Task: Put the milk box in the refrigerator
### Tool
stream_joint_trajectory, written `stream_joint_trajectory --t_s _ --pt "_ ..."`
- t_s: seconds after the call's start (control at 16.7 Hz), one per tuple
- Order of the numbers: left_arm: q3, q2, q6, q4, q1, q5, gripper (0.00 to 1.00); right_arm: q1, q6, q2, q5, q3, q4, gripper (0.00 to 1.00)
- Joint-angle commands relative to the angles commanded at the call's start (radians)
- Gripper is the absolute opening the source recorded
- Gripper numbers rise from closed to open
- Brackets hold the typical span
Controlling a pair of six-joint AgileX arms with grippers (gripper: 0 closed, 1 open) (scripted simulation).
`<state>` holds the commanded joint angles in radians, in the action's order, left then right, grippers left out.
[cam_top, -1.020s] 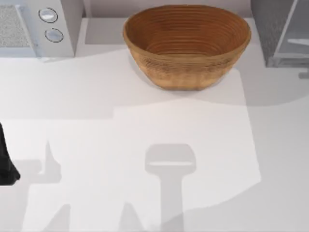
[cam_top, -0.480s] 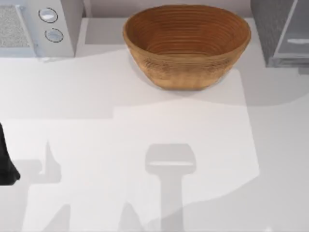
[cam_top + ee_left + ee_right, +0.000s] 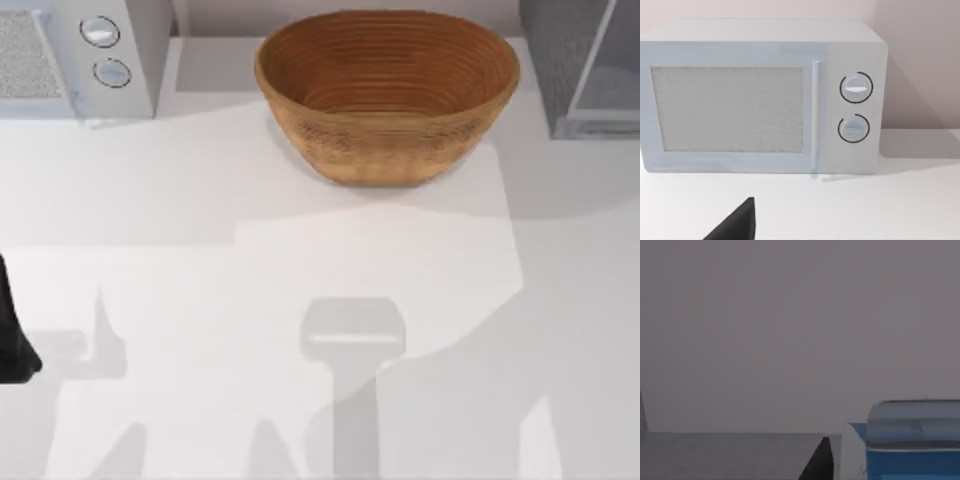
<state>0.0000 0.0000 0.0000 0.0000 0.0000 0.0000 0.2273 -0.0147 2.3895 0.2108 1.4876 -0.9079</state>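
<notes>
The milk box [image 3: 912, 432], white-sided with a blue top, stands close up in the right wrist view, against a flat grey wall and a darker grey floor. My right gripper [image 3: 885, 467] is shut on it, and one dark finger [image 3: 819, 462] lies against the carton's white side. The refrigerator [image 3: 560, 50], dark grey and speckled with a paler smooth panel [image 3: 612, 75], stands at the table's far right corner in the top view. My left arm [image 3: 12, 330] is parked at the table's left edge, and a black part of its gripper [image 3: 737, 222] points towards the microwave.
A light grey microwave [image 3: 70, 55] with two round dials stands at the far left, also close ahead of the left wrist as the microwave [image 3: 760, 97]. A large wicker basket [image 3: 388, 90] sits at the far middle. The white table [image 3: 300, 250] carries arm shadows.
A pale streak on the refrigerator's panel and a small grey bit below its front edge have gone. A broad shadow has spread over the table's near right. The left arm has not moved.
</notes>
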Motion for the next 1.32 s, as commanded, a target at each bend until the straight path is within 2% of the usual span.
stream_joint_trajectory --t_s 0.18,0.48,1.26,1.32 --pt "0.0 0.0 0.0 0.0 0.0 0.0 1.0 -0.009 0.0 0.039 -0.013 0.102 0.069 0.0" --pt "0.0 0.0 0.0 0.0 0.0 0.0 1.0 -0.01 0.0 0.046 -0.016 0.118 0.082 0.0" --pt "0.0 0.0 0.0 0.0 0.0 0.0 1.0 -0.01 0.0 0.046 -0.016 0.118 0.082 0.98" --pt "0.0 0.0 0.0 0.0 0.0 0.0 1.0 -0.01 0.0 0.046 -0.016 0.118 0.082 1.0"
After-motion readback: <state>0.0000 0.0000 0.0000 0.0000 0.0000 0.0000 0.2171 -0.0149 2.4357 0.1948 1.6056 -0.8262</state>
